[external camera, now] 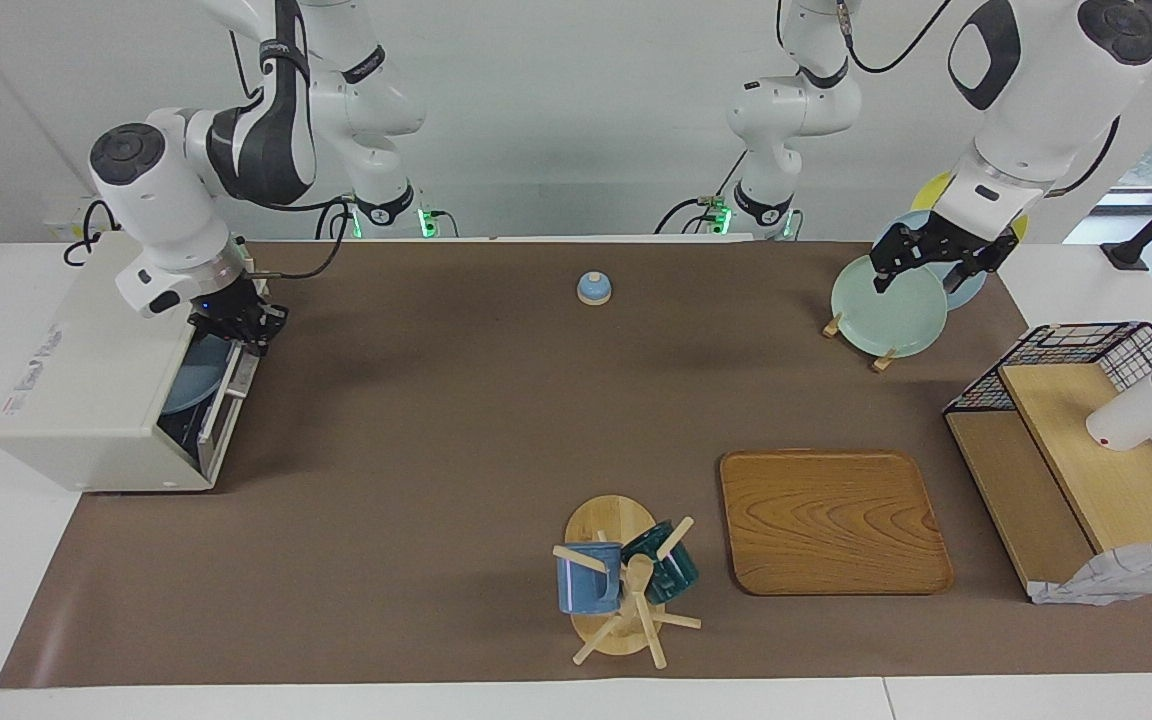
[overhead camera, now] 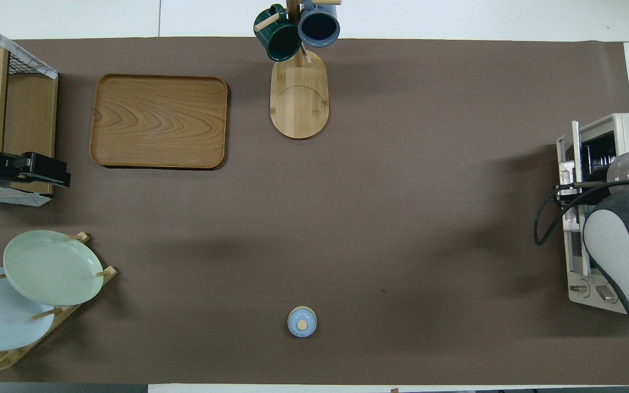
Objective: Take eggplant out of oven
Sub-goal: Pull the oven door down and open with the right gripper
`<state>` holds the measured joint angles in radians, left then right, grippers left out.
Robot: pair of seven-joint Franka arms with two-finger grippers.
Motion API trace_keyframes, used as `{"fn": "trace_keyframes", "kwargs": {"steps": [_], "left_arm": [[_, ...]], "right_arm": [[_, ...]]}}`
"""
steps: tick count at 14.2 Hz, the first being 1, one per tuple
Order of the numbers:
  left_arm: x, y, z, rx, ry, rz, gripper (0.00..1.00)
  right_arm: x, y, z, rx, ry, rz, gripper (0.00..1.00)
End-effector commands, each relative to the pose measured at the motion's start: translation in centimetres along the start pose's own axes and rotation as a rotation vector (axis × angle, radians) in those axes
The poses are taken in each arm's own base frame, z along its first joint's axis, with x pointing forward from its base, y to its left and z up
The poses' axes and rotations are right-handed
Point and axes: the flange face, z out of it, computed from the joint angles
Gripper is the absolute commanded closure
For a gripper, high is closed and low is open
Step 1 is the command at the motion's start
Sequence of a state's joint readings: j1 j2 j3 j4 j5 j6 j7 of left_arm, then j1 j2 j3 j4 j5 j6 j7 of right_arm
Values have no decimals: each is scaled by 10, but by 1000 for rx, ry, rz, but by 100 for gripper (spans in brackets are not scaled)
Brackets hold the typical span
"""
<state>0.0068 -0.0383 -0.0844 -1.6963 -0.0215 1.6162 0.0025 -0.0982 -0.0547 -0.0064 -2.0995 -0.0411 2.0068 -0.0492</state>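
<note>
The off-white oven [external camera: 86, 400] stands at the right arm's end of the table, its front facing the table's middle. Its glass door [external camera: 224, 395] is tilted partly open at the top. My right gripper [external camera: 236, 325] is shut on the door's bar handle. Through the gap a pale blue plate [external camera: 194, 375] shows inside. The eggplant is hidden. In the overhead view the right arm covers much of the oven [overhead camera: 628, 128]. My left gripper [external camera: 926, 268] waits open, in the air over the left arm's end of the table, holding nothing.
A plate rack [external camera: 891, 305] with pale green, blue and yellow plates stands at the left arm's end. A wooden tray [external camera: 831, 520], a mug tree [external camera: 626, 580], a wire shelf [external camera: 1086, 440] with a white cup [external camera: 1136, 410], and a small blue lid [external camera: 593, 288] also sit on the brown mat.
</note>
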Motion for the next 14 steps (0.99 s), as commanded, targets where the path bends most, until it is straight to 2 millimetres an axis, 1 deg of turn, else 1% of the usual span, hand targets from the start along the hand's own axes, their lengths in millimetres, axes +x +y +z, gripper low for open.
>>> {"fn": "trace_keyframes", "kwargs": {"steps": [1, 3, 5, 6, 9, 11, 14], "left_arm": [[-2, -3, -4, 18, 3, 5, 0], [-2, -3, -4, 18, 3, 5, 0], [-2, -3, -4, 18, 3, 5, 0], [-2, -3, -4, 18, 3, 5, 0], [-2, -3, -4, 18, 3, 5, 0], [-2, -3, -4, 18, 3, 5, 0], [-2, -3, -4, 18, 2, 5, 0]], "right_arm": [[16, 6, 43, -10, 23, -9, 100], [17, 0, 47, -11, 34, -20, 100], [17, -2, 55, -10, 25, -23, 100], [18, -3, 55, -11, 35, -24, 100], [15, -19, 59, -11, 30, -54, 100], [15, -21, 61, -10, 25, -57, 100], [12, -22, 72, -10, 27, -58, 100]]}}
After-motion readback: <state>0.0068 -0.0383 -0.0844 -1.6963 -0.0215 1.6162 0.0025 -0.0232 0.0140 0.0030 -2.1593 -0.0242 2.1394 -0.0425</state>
